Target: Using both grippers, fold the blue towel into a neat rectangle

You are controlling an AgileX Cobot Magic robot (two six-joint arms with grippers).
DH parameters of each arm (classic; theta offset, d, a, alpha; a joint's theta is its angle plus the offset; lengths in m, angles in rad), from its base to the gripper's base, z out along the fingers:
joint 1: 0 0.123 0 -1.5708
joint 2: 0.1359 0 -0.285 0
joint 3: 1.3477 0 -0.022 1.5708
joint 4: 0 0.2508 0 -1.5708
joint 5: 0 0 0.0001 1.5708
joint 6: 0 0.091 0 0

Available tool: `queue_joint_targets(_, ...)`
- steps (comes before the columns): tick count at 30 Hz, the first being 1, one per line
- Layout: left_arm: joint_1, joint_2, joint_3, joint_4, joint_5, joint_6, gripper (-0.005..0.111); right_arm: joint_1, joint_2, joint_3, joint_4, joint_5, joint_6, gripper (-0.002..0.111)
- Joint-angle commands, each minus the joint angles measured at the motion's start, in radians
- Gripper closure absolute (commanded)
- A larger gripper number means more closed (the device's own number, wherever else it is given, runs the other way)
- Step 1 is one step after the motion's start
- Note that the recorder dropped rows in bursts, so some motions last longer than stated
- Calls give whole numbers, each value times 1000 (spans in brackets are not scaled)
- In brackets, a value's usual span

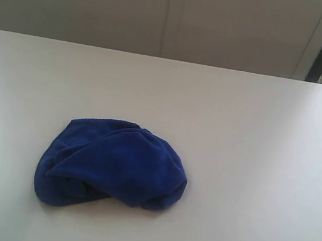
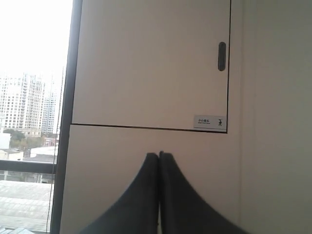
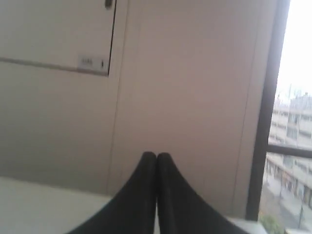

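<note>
Note that no folding step is complete. The blue towel (image 1: 112,168) lies crumpled in a rounded heap on the white table (image 1: 257,143), left of centre and toward the near edge. Neither arm appears in the exterior view. The left gripper (image 2: 159,155) and right gripper (image 3: 156,156) face the wall, jaws pressed together, holding nothing. You must spread the towel flat, then fold it.

right gripper (image 3: 156,157) with black fingers pressed together, pale wall panel (image 3: 185,97), dark window frame (image 3: 263,122), white table edge (image 3: 44,204)
</note>
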Motion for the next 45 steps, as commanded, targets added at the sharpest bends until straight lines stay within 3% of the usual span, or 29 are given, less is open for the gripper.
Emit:
queue_joint_targets(1,3,3,-7,3,-53,10,107,-5,-6,1,25,-155,152,108)
queue_joint_targets(3,3,10,-9,-13,-87,53,107,-5,-6,1,25,-41,189,108)
queue_joint_targets(6,3,45,-21,-152,-93,161,107,-5,-6,1,25,88,193,108)
queue_joint_targets(9,3,118,-55,-376,-51,210,107,-5,-6,1,25,-26,191,108)
queue_joint_targets(11,3,163,-67,-425,-39,207,107,-5,-6,1,25,-81,189,108)
queue_joint_targets(18,3,266,-67,-278,61,27,107,-5,-6,1,25,-303,198,108)
queue_joint_targets(21,3,278,-67,-256,118,36,107,-5,-6,1,27,-448,200,108)
queue_joint_targets(28,3,280,-67,-251,203,8,107,-5,-6,1,22,-714,470,108)
queue_joint_targets(34,3,286,-81,-182,216,-63,107,-5,-6,1,22,-869,495,108)
queue_joint_targets(38,3,323,-134,-91,162,-103,107,-5,-6,1,-2,-840,505,108)
queue_joint_targets(45,3,473,-237,-82,-30,-103,107,-5,-6,1,-22,-903,594,108)
